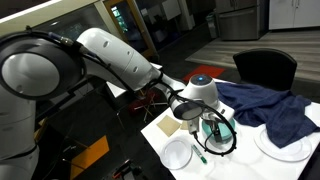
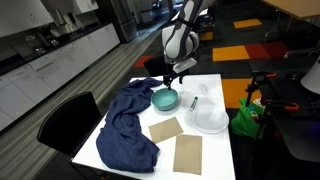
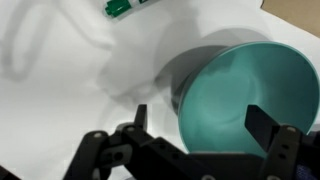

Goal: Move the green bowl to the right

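The green bowl (image 3: 240,90) is round and teal with a paler inside, and stands on the white table. It shows in both exterior views (image 2: 166,99) (image 1: 224,124), next to the blue cloth. My gripper (image 3: 200,120) is open and hangs just above the bowl. One finger is outside the bowl's near rim and the other is over its inside, so the rim lies between them. The fingers hold nothing. In the exterior views the gripper (image 2: 178,74) (image 1: 212,128) is right over the bowl and partly hides it.
A crumpled blue cloth (image 2: 130,125) lies beside the bowl. White plates (image 2: 209,120) (image 1: 178,154) and brown paper sheets (image 2: 166,129) lie on the white table (image 2: 215,160). A green marker pen (image 3: 125,7) lies near the bowl. A black chair (image 2: 65,120) stands at the table's edge.
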Robot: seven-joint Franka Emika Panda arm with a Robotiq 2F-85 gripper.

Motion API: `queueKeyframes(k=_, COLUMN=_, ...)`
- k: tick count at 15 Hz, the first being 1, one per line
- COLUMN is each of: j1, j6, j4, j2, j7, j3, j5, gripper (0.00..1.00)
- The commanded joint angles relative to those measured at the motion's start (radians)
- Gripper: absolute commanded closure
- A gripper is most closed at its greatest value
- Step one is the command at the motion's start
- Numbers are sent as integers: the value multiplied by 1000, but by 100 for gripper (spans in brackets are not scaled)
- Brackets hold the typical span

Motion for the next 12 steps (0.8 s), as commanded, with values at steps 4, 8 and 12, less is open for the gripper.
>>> queueKeyframes(k=4, j1=0, j6=15, j4=123, j2=126, j7=28, j3=4, j5=-9, gripper=4)
queueKeyframes(k=8, j1=-9, j6=14, j4=153, j2=157, j7=21, j3=10, j5=-6, gripper=40)
queueKeyframes(k=12, j1=-15, j6=13, j4=172, j2=177, j7=17, j3=14, j5=-3, gripper=70)
